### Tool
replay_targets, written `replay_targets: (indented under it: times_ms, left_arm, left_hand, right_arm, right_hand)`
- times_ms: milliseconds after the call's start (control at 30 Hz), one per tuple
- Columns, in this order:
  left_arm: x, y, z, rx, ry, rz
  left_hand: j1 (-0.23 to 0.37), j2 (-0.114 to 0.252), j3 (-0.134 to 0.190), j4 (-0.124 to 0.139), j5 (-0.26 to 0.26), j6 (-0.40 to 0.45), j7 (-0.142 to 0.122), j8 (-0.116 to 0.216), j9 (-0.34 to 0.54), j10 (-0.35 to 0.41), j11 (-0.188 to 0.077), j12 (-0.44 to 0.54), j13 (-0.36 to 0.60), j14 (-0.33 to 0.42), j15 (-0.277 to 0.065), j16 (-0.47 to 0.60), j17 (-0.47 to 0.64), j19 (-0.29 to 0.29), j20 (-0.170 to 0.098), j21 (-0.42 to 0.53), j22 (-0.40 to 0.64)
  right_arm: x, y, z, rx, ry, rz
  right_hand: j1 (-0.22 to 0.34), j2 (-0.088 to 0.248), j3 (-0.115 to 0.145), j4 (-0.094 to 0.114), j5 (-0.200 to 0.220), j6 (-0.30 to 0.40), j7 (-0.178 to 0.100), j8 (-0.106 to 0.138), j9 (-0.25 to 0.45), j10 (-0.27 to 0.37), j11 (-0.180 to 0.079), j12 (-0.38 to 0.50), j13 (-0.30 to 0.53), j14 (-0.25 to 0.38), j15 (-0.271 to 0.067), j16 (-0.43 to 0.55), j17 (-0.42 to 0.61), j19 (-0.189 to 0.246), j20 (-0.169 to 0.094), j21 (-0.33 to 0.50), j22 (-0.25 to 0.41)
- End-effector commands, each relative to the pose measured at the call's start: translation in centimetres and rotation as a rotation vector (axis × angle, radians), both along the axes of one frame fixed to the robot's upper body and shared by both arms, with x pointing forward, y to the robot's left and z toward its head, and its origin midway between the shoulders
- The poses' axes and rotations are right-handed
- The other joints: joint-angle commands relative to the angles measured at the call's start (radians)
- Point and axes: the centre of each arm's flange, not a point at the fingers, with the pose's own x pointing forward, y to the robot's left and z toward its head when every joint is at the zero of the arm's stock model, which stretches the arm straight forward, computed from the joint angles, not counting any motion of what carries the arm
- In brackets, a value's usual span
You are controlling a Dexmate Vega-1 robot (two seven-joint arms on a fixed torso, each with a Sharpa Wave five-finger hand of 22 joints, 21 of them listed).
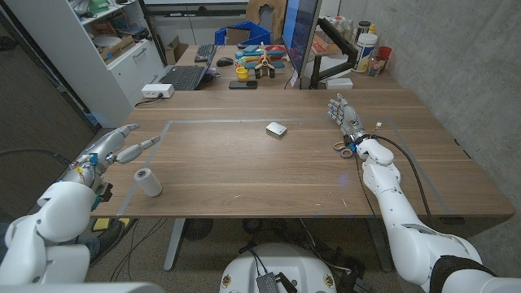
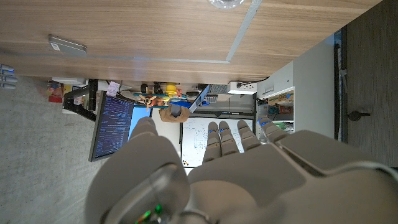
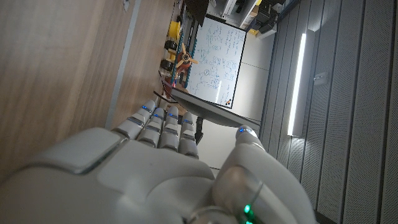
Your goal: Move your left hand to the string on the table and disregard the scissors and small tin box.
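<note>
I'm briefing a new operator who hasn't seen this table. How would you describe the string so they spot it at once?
Start at the wooden table and go to the side of the robot's left hand. Just nearer the table's front edge is the string, a small white spool standing upright, unlike the flat tin box mid-table.

Wooden table (image 1: 244,175) under us, grey tape outline on it. On top: string spool (image 1: 147,181) near left, small tin box (image 1: 277,129) centre-far, scissors (image 1: 346,148) right, by our right hand (image 1: 345,115).
</note>
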Motion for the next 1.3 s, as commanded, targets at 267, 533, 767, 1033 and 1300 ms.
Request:
replay_targets:
  times_ms: [267, 533, 767, 1033, 1300]
  left_arm:
    - [1.0, 0.6, -1.1, 0.016, 0.053, 0.036]
    - [1.5, 0.6, -1.4, 0.016, 0.068, 0.036]
    - [1.7, 0.6, -1.7, 0.011, 0.081, 0.035]
    - [1.9, 0.7, -1.8, 0.009, 0.095, 0.034]
    - [2.4, 1.0, -2.3, -0.007, 0.108, 0.033]
  left_hand:
    - [0.011, 0.000, 0.001, -0.008, -0.004, -0.002, -0.011, 0.004, 0.003, -0.004, 0.018, 0.003, 0.005, -0.001, 0.019, 0.001, 0.003, 0.000, 0.023, 0.003, 0.003]
    - [0.013, 0.001, 0.001, -0.008, -0.005, 0.001, -0.014, 0.005, 0.003, -0.003, 0.017, 0.004, 0.005, -0.002, 0.022, 0.000, 0.003, 0.000, 0.027, 0.003, 0.003]
    - [0.015, 0.001, 0.000, -0.009, -0.005, 0.002, -0.015, 0.005, 0.003, -0.004, 0.016, 0.003, 0.005, -0.002, 0.021, 0.000, 0.003, -0.002, 0.030, 0.002, 0.004]
    - [0.017, 0.001, 0.000, -0.010, -0.006, -0.010, -0.019, 0.000, 0.004, -0.003, 0.017, 0.004, 0.005, -0.002, 0.023, 0.000, 0.003, -0.003, 0.035, 0.002, 0.004]
    - [0.019, 0.002, -0.001, -0.010, -0.007, -0.017, -0.015, -0.002, 0.004, -0.004, 0.018, 0.003, 0.005, -0.002, 0.028, 0.000, 0.004, -0.006, 0.042, 0.001, 0.004]
  right_arm:
    - [-0.1, 0.2, 0.4, -0.004, -0.008, -0.008]
    - [-0.3, 0.1, 0.3, -0.007, -0.006, -0.013]
    - [-0.3, 0.1, 0.5, -0.007, -0.007, -0.013]
    - [-0.1, 0.2, 0.3, -0.005, -0.001, -0.011]
    - [-0.2, 0.3, 0.2, -0.007, 0.003, -0.013]
  right_hand:
    - [0.003, 0.010, 0.004, -0.008, 0.000, 0.010, -0.004, 0.001, 0.002, 0.014, -0.002, 0.001, 0.003, 0.009, 0.001, 0.005, 0.003, 0.009, -0.002, -0.003, 0.006]
    - [0.003, 0.010, 0.004, -0.009, 0.000, 0.010, -0.004, 0.001, 0.002, 0.014, 0.001, 0.001, 0.003, 0.009, 0.003, 0.004, 0.003, 0.009, -0.001, -0.003, 0.006]
    - [0.003, 0.011, 0.004, -0.009, 0.000, 0.010, -0.004, 0.001, 0.002, 0.016, 0.000, 0.001, 0.003, 0.010, 0.003, 0.004, 0.003, 0.009, -0.001, -0.003, 0.006]
    - [0.002, 0.011, 0.003, -0.010, 0.000, 0.011, -0.005, 0.001, 0.002, 0.015, -0.001, 0.000, 0.003, 0.010, 0.002, 0.004, 0.003, 0.009, -0.001, -0.004, 0.006]
    - [0.003, 0.012, 0.003, -0.011, 0.000, 0.012, -0.006, 0.001, 0.002, 0.017, -0.001, 0.001, 0.003, 0.011, 0.003, 0.004, 0.003, 0.009, -0.001, -0.004, 0.006]
